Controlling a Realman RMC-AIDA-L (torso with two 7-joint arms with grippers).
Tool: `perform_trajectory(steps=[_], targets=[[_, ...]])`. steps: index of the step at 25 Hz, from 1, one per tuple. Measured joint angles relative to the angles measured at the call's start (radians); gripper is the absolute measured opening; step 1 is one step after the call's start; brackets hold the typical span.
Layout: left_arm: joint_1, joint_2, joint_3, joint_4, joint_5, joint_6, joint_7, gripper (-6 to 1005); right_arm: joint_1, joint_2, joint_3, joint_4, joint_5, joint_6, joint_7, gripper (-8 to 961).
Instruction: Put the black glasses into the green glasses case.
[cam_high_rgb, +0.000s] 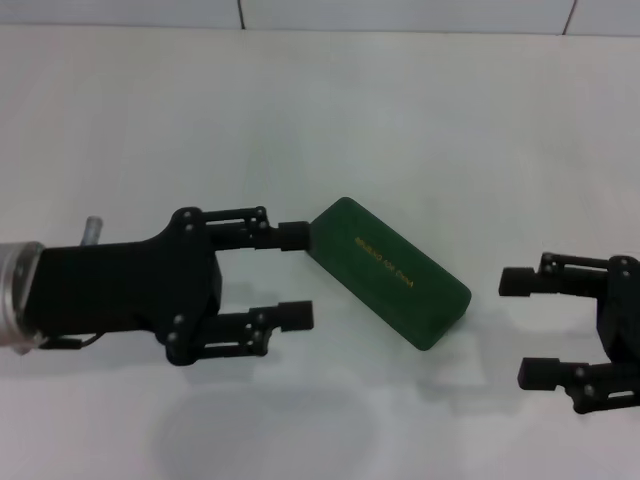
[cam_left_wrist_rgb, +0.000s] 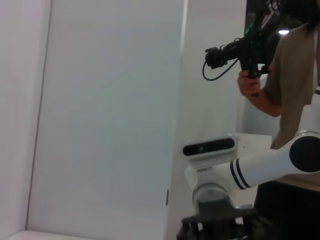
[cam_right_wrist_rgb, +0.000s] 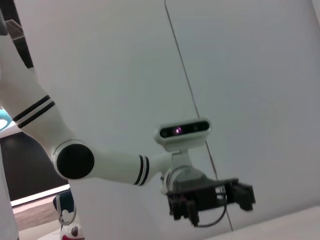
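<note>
The green glasses case (cam_high_rgb: 392, 271) lies shut on the white table, slanted, with gold lettering on its lid. My left gripper (cam_high_rgb: 297, 275) is open beside the case's far-left end, and its far fingertip (cam_high_rgb: 294, 235) is well above the case, only overlapping its corner in view. My right gripper (cam_high_rgb: 525, 327) is open to the right of the case, apart from it, with nothing between its fingers. The black glasses are out of view in every frame. The right wrist view shows the left arm's gripper (cam_right_wrist_rgb: 210, 197) farther off.
The white table (cam_high_rgb: 320, 110) runs back to a tiled wall. In the left wrist view a person (cam_left_wrist_rgb: 292, 75) holding a black camera rig stands behind the right arm (cam_left_wrist_rgb: 260, 167).
</note>
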Motion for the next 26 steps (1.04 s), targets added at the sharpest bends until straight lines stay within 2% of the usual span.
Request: perform_trajectory(steps=[3,6,8,11,26], targets=[[0.012,-0.002,0.0,-0.004,0.004,0.001,0.007,569,0.016,0.0,-0.004,0.0,0.018,0.002,-0.017,621],[0.02,-0.003,-0.001,-0.004,0.007,0.002,0.012,667,0.03,0.0,-0.004,0.001,0.021,0.004,-0.018,756],[0.021,-0.003,-0.001,-0.005,0.008,0.002,0.012,667,0.035,0.0,-0.004,0.001,0.023,0.005,-0.018,846],[0.021,-0.002,-0.001,-0.024,0.01,0.001,0.013,666,0.041,0.0,-0.004,0.001,0.025,0.01,-0.019,886],[0.017,0.0,-0.008,-0.068,0.01,-0.007,0.066,667,0.08,0.001,-0.004,0.058,0.036,0.019,-0.06,886]])
